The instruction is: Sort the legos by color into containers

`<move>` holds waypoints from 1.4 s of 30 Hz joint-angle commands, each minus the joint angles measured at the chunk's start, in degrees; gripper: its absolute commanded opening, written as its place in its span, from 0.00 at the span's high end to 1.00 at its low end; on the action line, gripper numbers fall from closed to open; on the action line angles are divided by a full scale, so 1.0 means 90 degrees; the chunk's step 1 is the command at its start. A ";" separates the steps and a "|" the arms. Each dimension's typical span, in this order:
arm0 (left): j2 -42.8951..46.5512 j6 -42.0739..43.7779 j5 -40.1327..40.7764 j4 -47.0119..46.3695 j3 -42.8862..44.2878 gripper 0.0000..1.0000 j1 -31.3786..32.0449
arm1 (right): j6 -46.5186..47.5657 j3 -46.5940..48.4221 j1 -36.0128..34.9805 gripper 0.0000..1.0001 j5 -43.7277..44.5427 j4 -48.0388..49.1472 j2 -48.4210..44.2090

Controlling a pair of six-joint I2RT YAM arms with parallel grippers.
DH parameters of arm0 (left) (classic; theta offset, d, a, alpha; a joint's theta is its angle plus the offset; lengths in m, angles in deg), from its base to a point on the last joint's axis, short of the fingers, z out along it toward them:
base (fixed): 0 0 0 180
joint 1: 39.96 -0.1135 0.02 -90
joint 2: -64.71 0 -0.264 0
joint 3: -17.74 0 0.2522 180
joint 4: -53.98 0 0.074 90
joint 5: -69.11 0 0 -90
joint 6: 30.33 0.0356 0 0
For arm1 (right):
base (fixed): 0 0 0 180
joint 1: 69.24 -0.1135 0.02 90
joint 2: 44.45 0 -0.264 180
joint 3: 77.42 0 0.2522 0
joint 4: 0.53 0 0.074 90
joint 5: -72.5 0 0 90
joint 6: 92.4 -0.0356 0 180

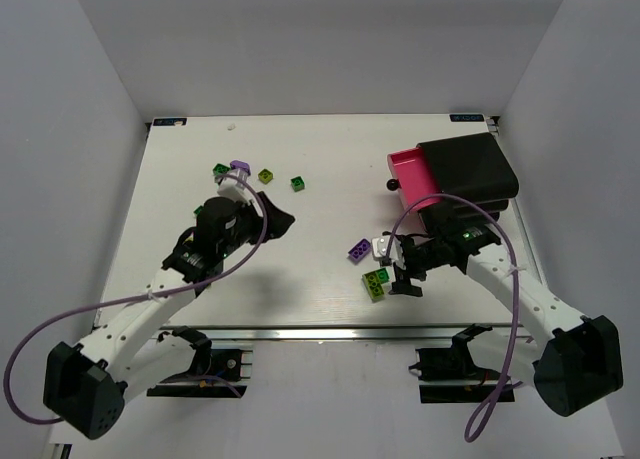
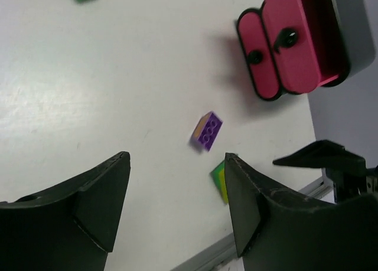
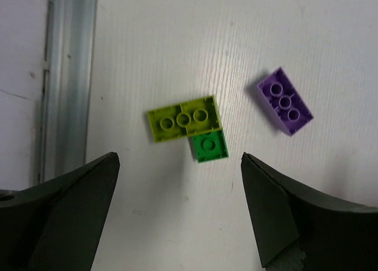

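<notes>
My right gripper (image 3: 180, 159) hangs open over the table, nothing between its fingers. Just ahead of it a lime-green oblong lego (image 3: 183, 118) touches a dark green square lego (image 3: 209, 146), and a purple lego (image 3: 284, 101) lies apart to the right. From above, that lime lego (image 1: 375, 284) and purple lego (image 1: 358, 249) sit left of the right gripper (image 1: 392, 269). The left gripper (image 1: 283, 219) is open and empty at mid-table; its wrist view shows the purple lego (image 2: 207, 131) and pink containers (image 2: 277, 46). One pink drawer (image 1: 412, 174) stands pulled out.
The black cabinet (image 1: 468, 169) stands at the back right. Several more legos lie behind the left arm: dark green (image 1: 221, 169), purple (image 1: 239, 166), lime (image 1: 265, 176) and dark green (image 1: 298, 184). A metal rail (image 3: 68, 76) runs along the table's near edge.
</notes>
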 commanded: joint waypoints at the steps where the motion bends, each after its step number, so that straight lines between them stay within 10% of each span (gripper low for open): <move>1: 0.0579 -0.0404 0.0185 0.0591 -0.0329 0.25 -0.0001 | 0.0265 -0.0311 -0.0070 0.11 0.0922 0.0883 -0.0087; 28: 0.1245 -0.0903 -0.0050 0.0718 -0.0593 0.20 -0.0001 | 0.1164 -0.0712 -0.0226 0.13 0.1167 0.2250 0.1749; 42: 0.1382 -0.1108 -0.0088 0.0670 -0.0241 0.20 -0.0001 | 0.1759 -0.0527 -0.0402 0.47 0.1138 0.1831 0.2384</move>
